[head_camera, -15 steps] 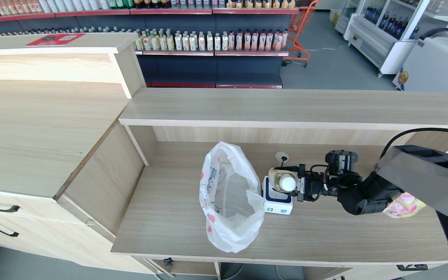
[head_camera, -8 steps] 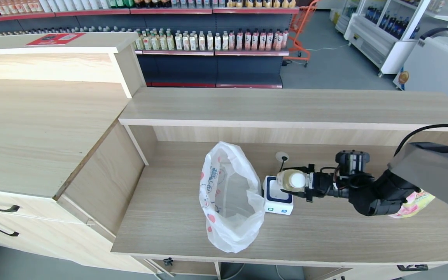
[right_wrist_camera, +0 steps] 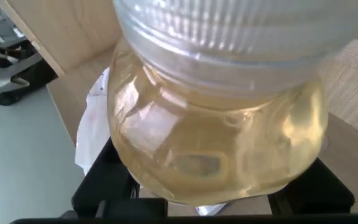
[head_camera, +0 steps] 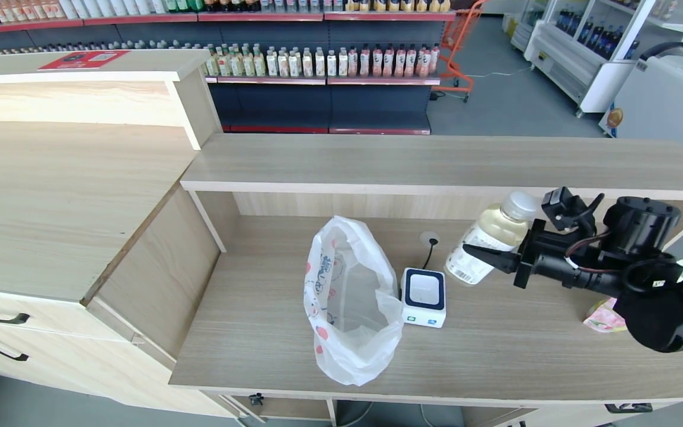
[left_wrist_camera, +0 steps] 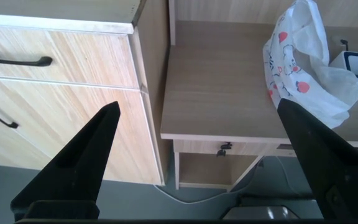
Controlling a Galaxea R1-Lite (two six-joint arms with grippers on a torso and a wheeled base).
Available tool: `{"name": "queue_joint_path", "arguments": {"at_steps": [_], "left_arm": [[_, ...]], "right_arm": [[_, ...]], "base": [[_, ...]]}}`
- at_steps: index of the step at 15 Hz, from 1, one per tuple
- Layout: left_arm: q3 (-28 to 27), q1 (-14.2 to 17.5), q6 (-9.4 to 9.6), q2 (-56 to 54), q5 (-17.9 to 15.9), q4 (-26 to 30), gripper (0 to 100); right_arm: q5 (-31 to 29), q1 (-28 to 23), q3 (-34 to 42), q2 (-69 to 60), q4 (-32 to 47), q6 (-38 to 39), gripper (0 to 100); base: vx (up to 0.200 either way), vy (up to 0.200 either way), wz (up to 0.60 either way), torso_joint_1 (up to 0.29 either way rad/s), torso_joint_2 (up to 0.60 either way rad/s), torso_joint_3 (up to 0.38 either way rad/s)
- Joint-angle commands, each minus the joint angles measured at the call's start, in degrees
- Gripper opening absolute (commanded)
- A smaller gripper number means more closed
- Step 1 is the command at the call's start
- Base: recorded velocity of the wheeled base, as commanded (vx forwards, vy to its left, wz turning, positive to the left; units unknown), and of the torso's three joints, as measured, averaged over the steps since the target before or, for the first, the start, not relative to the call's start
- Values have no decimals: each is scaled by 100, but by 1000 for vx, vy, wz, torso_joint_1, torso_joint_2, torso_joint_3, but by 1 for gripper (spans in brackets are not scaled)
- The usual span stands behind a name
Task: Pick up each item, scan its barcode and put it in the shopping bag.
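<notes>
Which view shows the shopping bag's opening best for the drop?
The head view: the shopping bag shows whole, its mouth open upward, just left of the scanner. The left wrist view shows its crumpled side, not the opening. The right wrist view gives a white sliver of it behind the bottle.

Bright, even store light falls from overhead onto the worktop (head_camera: 495,356). The ledge (head_camera: 436,163) above it throws a soft shadow along the back panel. The shopping bag (head_camera: 350,296) glows translucent, and light shines through the bottle (right_wrist_camera: 216,137). Pale glare sits on the freezer (head_camera: 667,95). The far shelves (head_camera: 329,80) bend slightly toward the head view's corners.
</notes>
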Motion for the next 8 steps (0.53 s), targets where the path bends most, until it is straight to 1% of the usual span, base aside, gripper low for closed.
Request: {"name": "queue_joint_path", "arguments": {"at_steps": [1,4,7,8], "left_arm": [[1,2,3,-2,0,-1,100],[1,2,3,-2,0,-1,100],[1,2,3,-2,0,-1,100],[1,2,3,-2,0,-1,100]], "right_arm": [[-495,204,650,-711,-154,620,0],[-794,195,878,-764,-110,1279,0],[-925,160,984,-843,-57,1534,0],[-934,151,1063,-931,-40,1604,0]], "base": [[0,0,0,0,0,0],[0,0,0,0,0,0],[0,0,0,0,0,0],[0,200,0,2,-2,2]]}}
